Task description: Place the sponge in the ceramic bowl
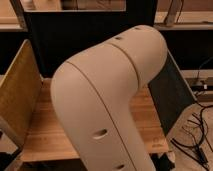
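My own arm's large beige elbow fills the middle of the camera view and blocks most of the wooden table (47,135). The sponge is hidden from view. The ceramic bowl is hidden too, somewhere behind the arm. The gripper is not in view; only arm links show.
A tall wooden side panel (17,95) stands at the table's left edge. A dark panel (170,95) leans at the right edge. Behind the table is a dark backboard (70,40). Cables (197,135) lie on the floor at the right.
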{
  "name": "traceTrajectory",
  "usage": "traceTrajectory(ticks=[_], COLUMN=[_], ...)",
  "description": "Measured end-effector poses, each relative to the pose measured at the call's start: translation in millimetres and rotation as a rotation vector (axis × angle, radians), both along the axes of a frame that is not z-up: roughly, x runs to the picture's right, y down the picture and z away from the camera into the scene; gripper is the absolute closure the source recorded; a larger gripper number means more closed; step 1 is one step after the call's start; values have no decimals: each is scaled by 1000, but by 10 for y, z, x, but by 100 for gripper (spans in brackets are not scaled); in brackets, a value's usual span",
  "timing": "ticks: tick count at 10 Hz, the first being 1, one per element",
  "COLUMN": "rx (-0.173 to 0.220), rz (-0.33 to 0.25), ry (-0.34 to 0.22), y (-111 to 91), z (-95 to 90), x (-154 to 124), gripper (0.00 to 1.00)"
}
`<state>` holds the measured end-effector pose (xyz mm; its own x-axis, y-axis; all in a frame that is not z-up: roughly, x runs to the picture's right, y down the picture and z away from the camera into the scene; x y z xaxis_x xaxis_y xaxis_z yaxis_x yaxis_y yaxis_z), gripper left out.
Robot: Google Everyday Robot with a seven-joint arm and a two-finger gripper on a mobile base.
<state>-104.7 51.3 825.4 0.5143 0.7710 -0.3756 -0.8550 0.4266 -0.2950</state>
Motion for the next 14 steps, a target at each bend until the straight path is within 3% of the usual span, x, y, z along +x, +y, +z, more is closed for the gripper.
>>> traceTrajectory(ticks=[4, 7, 10, 11, 14], rx=[56, 66, 63, 63, 63], rz=[153, 207, 223, 223, 223], ry=[-59, -82, -101, -101, -101], y=[-471, -654, -729, -728, -728], z=[2, 121, 212, 213, 213], x=[-121, -144, -214, -213, -214], gripper=[100, 100, 98, 93, 63])
